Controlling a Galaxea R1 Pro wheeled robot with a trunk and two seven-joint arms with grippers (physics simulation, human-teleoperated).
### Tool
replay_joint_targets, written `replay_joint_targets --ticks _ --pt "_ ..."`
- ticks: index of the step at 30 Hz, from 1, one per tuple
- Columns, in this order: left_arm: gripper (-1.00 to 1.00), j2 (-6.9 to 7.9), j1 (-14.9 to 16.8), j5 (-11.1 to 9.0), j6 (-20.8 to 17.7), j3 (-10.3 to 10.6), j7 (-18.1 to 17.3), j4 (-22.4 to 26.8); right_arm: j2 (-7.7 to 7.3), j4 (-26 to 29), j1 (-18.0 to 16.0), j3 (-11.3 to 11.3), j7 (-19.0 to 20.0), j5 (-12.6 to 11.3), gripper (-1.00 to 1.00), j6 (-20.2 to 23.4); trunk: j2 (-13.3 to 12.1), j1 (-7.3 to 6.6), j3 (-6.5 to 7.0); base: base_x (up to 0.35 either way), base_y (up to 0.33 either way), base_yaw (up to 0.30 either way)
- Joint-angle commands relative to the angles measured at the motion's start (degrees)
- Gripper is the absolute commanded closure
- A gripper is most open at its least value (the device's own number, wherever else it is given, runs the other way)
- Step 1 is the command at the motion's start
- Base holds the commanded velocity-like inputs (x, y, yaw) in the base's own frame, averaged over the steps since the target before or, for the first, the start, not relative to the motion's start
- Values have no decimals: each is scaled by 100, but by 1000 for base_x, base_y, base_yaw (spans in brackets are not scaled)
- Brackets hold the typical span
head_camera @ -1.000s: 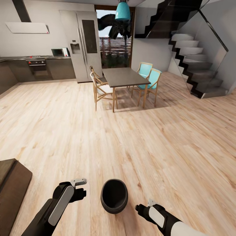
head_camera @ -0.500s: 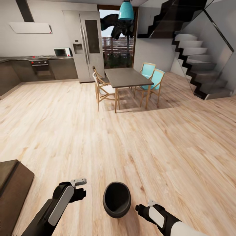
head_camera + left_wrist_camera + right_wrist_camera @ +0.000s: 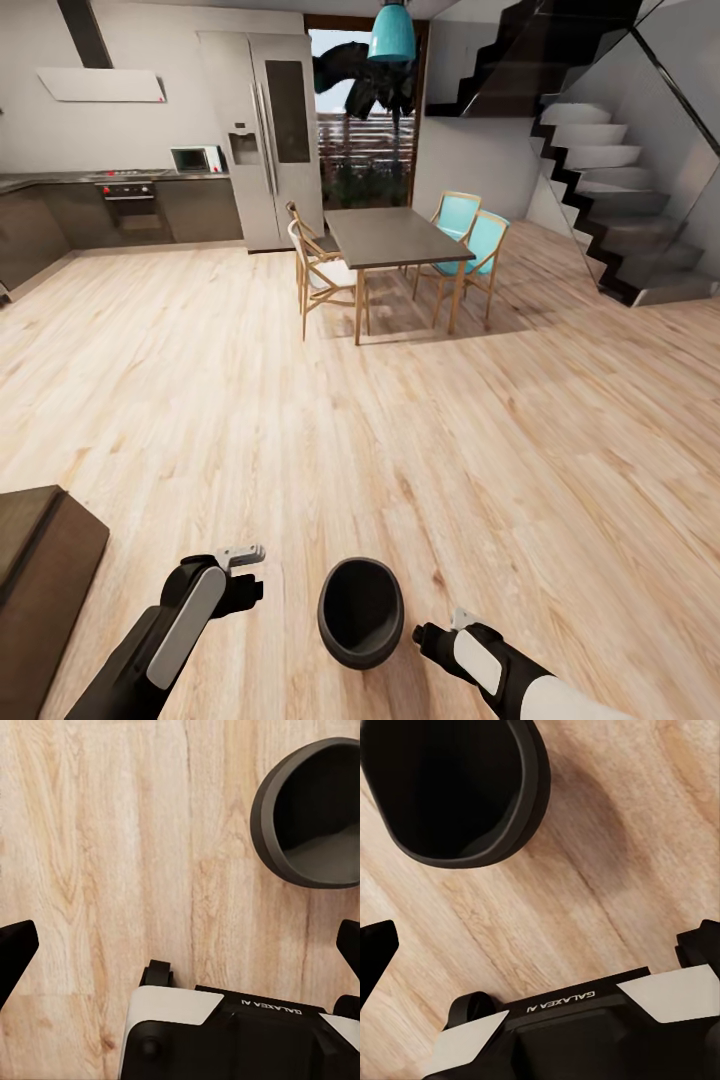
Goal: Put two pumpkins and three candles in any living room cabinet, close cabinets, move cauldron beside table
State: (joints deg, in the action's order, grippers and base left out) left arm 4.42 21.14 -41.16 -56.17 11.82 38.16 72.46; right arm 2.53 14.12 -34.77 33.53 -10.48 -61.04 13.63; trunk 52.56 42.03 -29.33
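The cauldron (image 3: 360,612), a dark round empty pot, stands upright on the wood floor between my two arms. My left gripper (image 3: 254,572) hangs open beside it, a little apart, with nothing between its fingers. The left wrist view has the cauldron (image 3: 315,817) off to one side of the open left gripper (image 3: 180,945). My right gripper (image 3: 434,629) is on the pot's other side, also open and empty. In the right wrist view the cauldron (image 3: 450,787) lies ahead of the open right gripper (image 3: 540,945), untouched. The pumpkins and candles are out of view.
A low dark brown wooden furniture corner (image 3: 40,570) juts in at the near left. Far ahead stand a dining table (image 3: 395,238) with chairs (image 3: 470,245), a fridge (image 3: 265,135), kitchen units (image 3: 120,205) and stairs (image 3: 620,200). Open wood floor (image 3: 400,420) lies between.
The whole picture has drifted right, so the camera has turned a little left. The cauldron now sits slightly further right between my arms. Both grippers keep their pose.
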Motion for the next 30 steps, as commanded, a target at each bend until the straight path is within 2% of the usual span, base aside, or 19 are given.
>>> replay_joint_targets --ticks 1,16,30 --pt "-100 6 4 -54 -8 17 60 5 -3 12 -3 39 -42 -39 -100 17 4 1 -6 16 10 0" --pt "-100 6 4 -40 -8 24 60 5 -5 14 -3 39 -42 -39 -100 17 4 1 -6 54 1 0" --pt "-100 6 4 -51 -8 19 55 4 -1 12 -3 39 -42 -39 -100 17 4 1 -6 119 0 0"
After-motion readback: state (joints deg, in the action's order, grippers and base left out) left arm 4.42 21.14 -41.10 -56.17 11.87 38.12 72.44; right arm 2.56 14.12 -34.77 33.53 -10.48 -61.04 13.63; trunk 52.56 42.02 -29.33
